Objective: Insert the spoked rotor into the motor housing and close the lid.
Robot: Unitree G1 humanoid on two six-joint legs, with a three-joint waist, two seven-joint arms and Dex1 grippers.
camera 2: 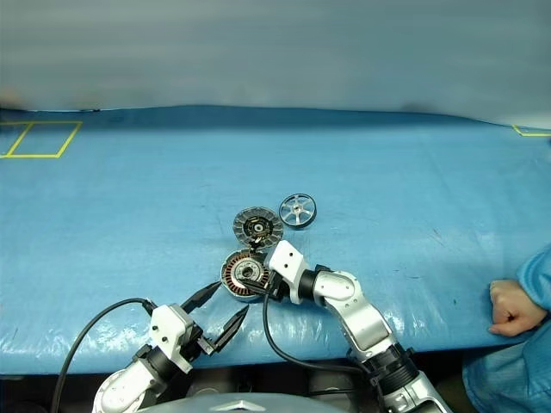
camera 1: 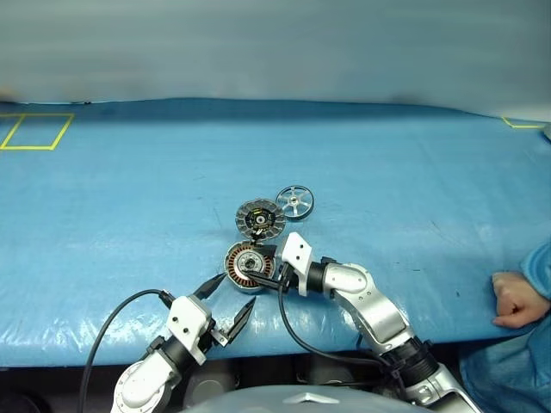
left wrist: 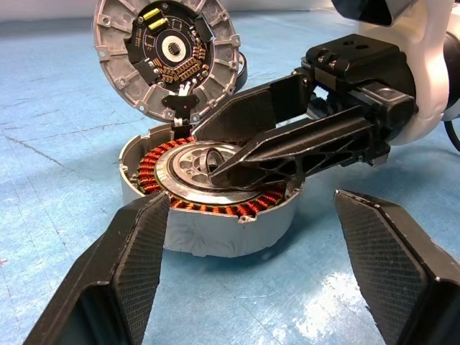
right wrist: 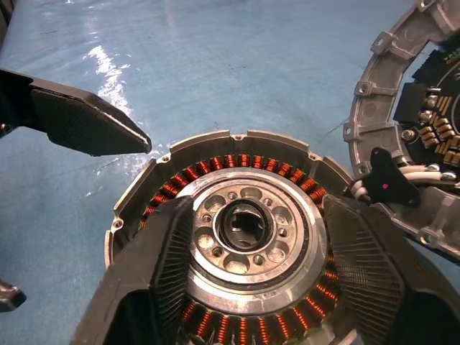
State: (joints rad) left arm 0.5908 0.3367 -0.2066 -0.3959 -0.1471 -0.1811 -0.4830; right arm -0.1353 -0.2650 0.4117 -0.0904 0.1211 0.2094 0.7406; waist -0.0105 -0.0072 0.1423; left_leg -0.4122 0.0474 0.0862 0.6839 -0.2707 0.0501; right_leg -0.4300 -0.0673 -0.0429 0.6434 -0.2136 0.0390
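The motor housing lies near the table's front edge, its copper windings and silver centre facing up. My right gripper hovers over it, open, with one finger on each side of the silver centre and nothing held. The lid, grey ribs and dark centre up, lies just behind the housing and touches it. The spoked rotor rests on the table to the right of the lid. My left gripper stands open just in front of the housing, its fingers apart from it.
A blue sheet covers the table. A person's fist in a blue sleeve rests at the front right edge. Yellow tape marks lie at the far left, and a black cable loops off my left arm.
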